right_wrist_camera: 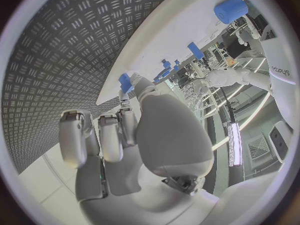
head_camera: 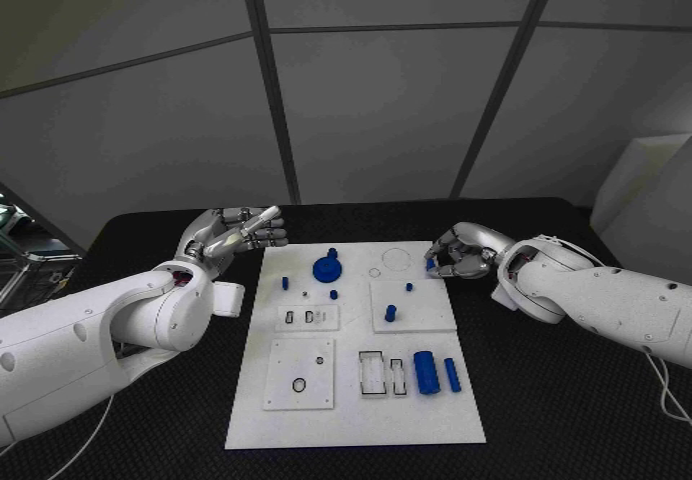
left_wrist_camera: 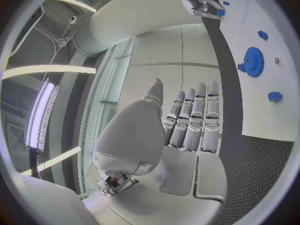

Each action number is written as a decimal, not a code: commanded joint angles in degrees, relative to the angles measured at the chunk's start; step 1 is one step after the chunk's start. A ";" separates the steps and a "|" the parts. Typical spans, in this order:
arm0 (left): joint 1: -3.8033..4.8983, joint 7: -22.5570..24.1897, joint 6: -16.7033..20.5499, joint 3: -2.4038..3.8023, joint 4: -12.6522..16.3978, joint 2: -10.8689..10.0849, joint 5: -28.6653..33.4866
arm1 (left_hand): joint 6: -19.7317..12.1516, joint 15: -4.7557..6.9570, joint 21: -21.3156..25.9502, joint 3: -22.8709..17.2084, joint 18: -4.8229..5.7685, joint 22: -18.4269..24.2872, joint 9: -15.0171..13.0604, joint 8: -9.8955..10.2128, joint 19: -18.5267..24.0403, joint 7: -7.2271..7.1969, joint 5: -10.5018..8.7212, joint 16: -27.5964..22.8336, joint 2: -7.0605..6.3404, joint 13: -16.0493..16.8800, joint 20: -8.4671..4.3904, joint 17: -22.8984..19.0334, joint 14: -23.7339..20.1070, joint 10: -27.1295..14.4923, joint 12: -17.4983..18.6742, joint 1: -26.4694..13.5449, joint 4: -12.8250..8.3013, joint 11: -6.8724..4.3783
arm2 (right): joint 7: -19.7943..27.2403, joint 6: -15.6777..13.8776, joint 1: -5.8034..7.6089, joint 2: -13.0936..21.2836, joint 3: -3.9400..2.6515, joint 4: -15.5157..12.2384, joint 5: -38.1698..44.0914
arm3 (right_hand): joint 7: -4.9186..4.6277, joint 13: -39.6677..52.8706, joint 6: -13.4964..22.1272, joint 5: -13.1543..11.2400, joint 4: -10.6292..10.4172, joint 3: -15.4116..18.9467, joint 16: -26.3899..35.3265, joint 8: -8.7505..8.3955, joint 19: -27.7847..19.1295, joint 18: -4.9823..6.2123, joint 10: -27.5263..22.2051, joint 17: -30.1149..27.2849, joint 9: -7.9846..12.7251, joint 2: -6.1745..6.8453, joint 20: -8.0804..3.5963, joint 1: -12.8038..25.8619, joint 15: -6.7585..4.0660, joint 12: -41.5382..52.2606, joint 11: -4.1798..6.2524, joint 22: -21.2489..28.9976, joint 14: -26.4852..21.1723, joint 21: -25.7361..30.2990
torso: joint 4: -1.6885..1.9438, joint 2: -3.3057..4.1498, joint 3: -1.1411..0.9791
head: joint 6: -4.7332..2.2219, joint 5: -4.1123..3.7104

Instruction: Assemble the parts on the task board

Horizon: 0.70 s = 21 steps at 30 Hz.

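My right robot hand (head_camera: 459, 256) sits at the task board's (head_camera: 361, 420) far right edge, fingers pinched on a small blue part (right_wrist_camera: 125, 82). It looks like light, rigid plastic, slick enough to twist out of a fingertip hold, so I judge a grip across its short sides safest. My left robot hand (head_camera: 235, 234) hovers off the far left corner, fingers straight and holding nothing. The blue gear (head_camera: 329, 268) stands between the two. Black surface (head_camera: 562, 400) runs wide on both sides, giving room to swing outward
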<state>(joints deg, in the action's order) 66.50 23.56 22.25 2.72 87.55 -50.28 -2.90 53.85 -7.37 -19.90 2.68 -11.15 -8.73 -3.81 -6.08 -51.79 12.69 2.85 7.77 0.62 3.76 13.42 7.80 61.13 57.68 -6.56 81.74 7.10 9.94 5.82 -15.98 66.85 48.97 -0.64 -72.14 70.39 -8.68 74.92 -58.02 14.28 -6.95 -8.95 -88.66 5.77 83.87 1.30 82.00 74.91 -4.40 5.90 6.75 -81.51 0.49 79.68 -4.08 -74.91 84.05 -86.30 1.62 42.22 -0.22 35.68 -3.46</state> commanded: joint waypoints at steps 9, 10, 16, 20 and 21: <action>0.07 -0.09 -0.58 0.05 0.04 0.05 -0.12 | 0.33 -0.02 -0.31 0.00 0.71 0.09 0.01 0.20 -0.25 -0.04 -0.07 -0.39 0.56 -0.06 0.05 0.07 0.19 0.17 0.35 0.11 -0.31 -0.02 | -0.18 0.71 0.08 -0.32 -0.04 0.35 0.56 | 0.86 5.15 -2.86 0.11 0.54 -0.82 -0.16 1.35 1.03 0.25 0.75 12.32 -0.28 -1.76 -0.69 -0.29 -1.10 0.56 0.95 -8.87 5.32 -0.50 | 0.02 -0.05 0.01 | 0.22 0.01; 0.07 -0.09 -0.59 0.05 0.04 0.04 -0.12 | 0.33 -0.02 -0.31 0.00 0.71 0.09 0.01 0.20 -0.25 -0.04 -0.07 -0.39 0.56 -0.06 0.05 0.07 0.19 0.17 0.35 0.11 -0.31 -0.02 | -0.26 0.68 0.08 -0.33 -0.04 0.37 0.64 | 0.92 5.14 -2.98 0.03 0.58 -0.88 -0.16 1.40 1.10 0.23 0.75 12.33 -0.28 -1.83 -0.73 -0.33 -1.16 0.54 1.01 -8.95 5.33 -0.54 | 0.03 -0.05 0.01 | 0.34 -0.07; 0.07 -0.14 -0.63 0.05 0.02 0.01 -0.12 | 0.39 -0.02 -0.30 -0.03 0.71 0.11 0.01 0.26 -0.30 -0.06 -0.07 -0.50 0.67 -0.05 0.04 0.09 0.23 0.24 0.40 0.23 -0.48 -0.03 | -0.70 -0.05 0.08 -0.41 -0.04 0.35 1.38 | 1.04 5.11 -3.13 -0.47 0.76 -1.17 -0.22 1.40 1.34 0.16 0.73 12.46 -0.22 -2.14 -0.92 -0.50 -1.32 0.48 1.15 -9.25 5.36 -0.69 | -0.01 -0.05 -0.02 | 0.36 0.03; 0.07 -0.19 -0.68 0.05 0.02 0.04 -0.12 | 0.39 -0.02 -0.30 -0.03 0.71 0.11 0.01 0.26 -0.30 -0.06 -0.07 -0.50 0.67 -0.05 0.04 0.09 0.23 0.24 0.40 0.23 -0.48 -0.03 | -0.99 -0.76 0.08 -0.41 -0.05 0.02 1.79 | 1.05 5.02 -3.12 -0.68 0.84 -1.38 -0.24 1.35 1.53 0.10 0.67 12.51 -0.17 -2.36 -0.99 -0.59 -1.37 0.37 1.19 -9.48 5.37 -0.80 | -0.01 -0.05 -0.03 | 0.40 0.05; 0.07 -0.20 -0.70 0.05 0.02 0.05 -0.12 | 0.39 -0.02 -0.30 -0.03 0.71 0.11 0.01 0.26 -0.30 -0.06 -0.07 -0.50 0.67 -0.05 0.04 0.09 0.23 0.24 0.40 0.23 -0.48 -0.03 | -1.03 -0.99 0.08 -0.38 -0.05 -0.12 1.89 | 1.06 5.01 -3.12 -0.69 0.86 -1.43 -0.25 1.34 1.54 0.10 0.66 12.53 -0.16 -2.42 -1.01 -0.62 -1.38 0.36 1.19 -9.50 5.38 -0.81 | -0.01 -0.05 -0.03 | 0.40 0.05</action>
<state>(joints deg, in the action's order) 66.50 23.51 22.24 2.72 87.53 -50.30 -2.90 53.85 -7.37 -19.89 2.52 -11.14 -8.67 -3.81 -6.08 -51.79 12.69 2.85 7.48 0.85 3.76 13.42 7.80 61.13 57.68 -6.36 81.98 6.94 9.94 5.16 -16.01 66.86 48.60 -0.67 -71.98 71.34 -7.62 74.92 -60.62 13.95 -6.08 -10.10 -88.66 6.87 84.06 1.31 82.71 74.90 -4.60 4.10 6.11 -82.27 -0.43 80.04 -3.37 -74.91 84.14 -86.92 1.64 42.17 -0.22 36.07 -3.45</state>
